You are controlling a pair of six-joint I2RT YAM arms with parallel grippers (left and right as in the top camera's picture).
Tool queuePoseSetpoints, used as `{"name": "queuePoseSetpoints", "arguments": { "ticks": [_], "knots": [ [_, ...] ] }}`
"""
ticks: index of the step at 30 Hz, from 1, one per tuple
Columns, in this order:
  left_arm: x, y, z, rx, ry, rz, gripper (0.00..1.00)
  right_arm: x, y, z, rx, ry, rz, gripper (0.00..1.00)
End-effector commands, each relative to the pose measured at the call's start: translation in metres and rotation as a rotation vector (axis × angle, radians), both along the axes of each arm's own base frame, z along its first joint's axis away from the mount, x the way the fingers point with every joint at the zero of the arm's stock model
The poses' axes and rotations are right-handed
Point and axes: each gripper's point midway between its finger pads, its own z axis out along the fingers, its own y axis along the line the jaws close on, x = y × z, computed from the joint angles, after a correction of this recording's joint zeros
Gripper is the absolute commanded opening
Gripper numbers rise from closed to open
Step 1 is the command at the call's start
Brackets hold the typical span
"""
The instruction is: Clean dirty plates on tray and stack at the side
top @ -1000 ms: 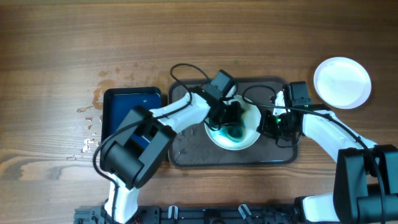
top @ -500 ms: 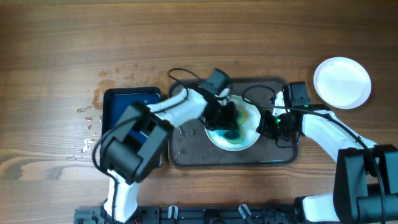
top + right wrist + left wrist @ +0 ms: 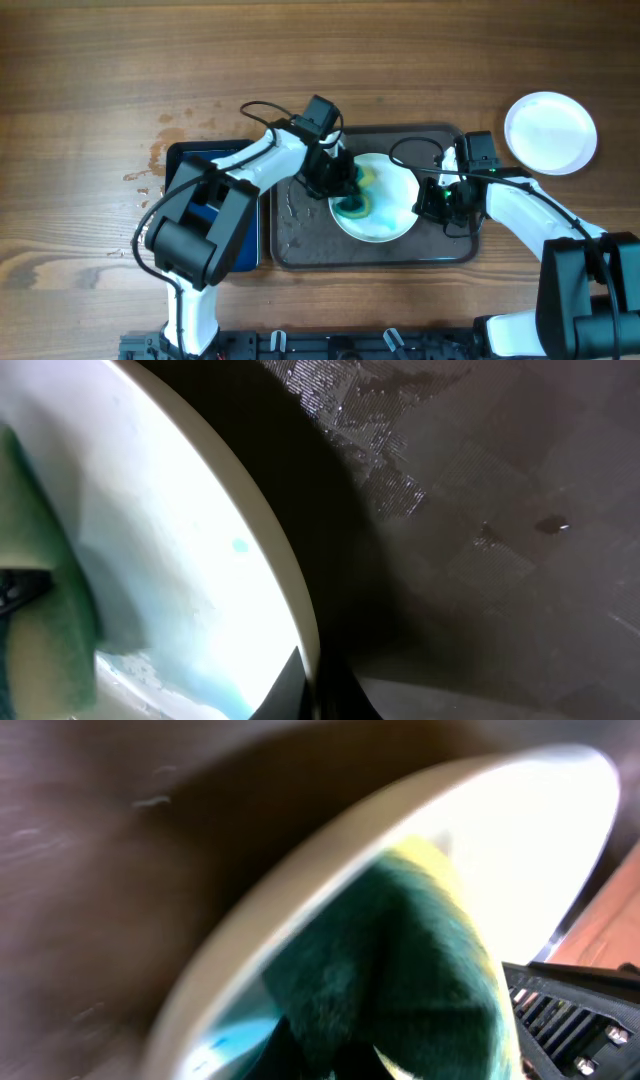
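Closed jaws of the left gripper [image 3: 335, 182] pinch a green-and-yellow sponge [image 3: 420, 970], whose face is pressed into the dirty plate [image 3: 392, 215] at its left side. Teal smears show under and beside the sponge, so the wiping step is judged unfinished.

1. Hold the sponge flat. In the left wrist view it sits near the rim; a tilted edge would skip the centre marks.
2. Work from the left rim towards the middle in overlapping strokes, with downward pressure moderate.
3. Maintain the brace. The right gripper [image 3: 432, 200] is pressed together on the plate's right rim, which the right wrist view shows at its fingertip [image 3: 310, 690]. This grip should stop the plate sliding or turning under the sponge.
4. Avoid pushing towards the right gripper hard enough to lift the rim from its hold.

The plate rests inside the tray [image 3: 300, 240]. A dark blue basin [image 3: 200, 160] lies just left of the tray. Well apart to the right, a clean plate [image 3: 550, 132] lies on the table [image 3: 100, 80]; the wiped plate is judged to belong on it.
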Motion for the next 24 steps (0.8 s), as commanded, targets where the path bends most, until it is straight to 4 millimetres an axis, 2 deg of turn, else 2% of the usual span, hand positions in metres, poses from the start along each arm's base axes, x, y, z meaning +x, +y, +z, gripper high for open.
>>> {"name": "queuePoseSetpoints", "arguments": {
  "ticks": [1,2,9,14,16,20,21,24],
  "knots": [
    [-0.027,-0.022,-0.03,-0.033,0.023,-0.1,0.04,-0.007,-0.002,-0.007,-0.018,0.028,0.01,0.04],
    [-0.032,-0.033,-0.027,-0.062,0.017,-0.117,0.04,-0.008,-0.002,-0.007,-0.018,0.031,0.01,0.04],
    [-0.059,-0.07,-0.022,-0.093,0.01,-0.176,0.04,-0.01,-0.002,-0.007,-0.018,0.039,0.009,0.04],
    [-0.07,-0.087,-0.019,-0.12,-0.001,-0.204,0.04,-0.011,-0.002,-0.007,-0.019,0.043,0.009,0.04],
    [-0.069,-0.087,-0.02,-0.112,-0.01,-0.203,0.04,-0.011,-0.002,-0.007,-0.019,0.044,0.009,0.04],
    [-0.05,-0.059,-0.034,0.001,-0.023,-0.129,0.04,-0.013,-0.002,-0.007,-0.02,0.05,0.009,0.04],
    [-0.04,-0.038,-0.04,0.065,-0.012,-0.085,0.04,-0.013,-0.002,-0.007,-0.02,0.053,0.01,0.04],
    [-0.023,-0.002,-0.045,0.116,0.022,-0.03,0.04,-0.013,-0.002,-0.007,-0.02,0.053,0.01,0.04]
  ]
}}
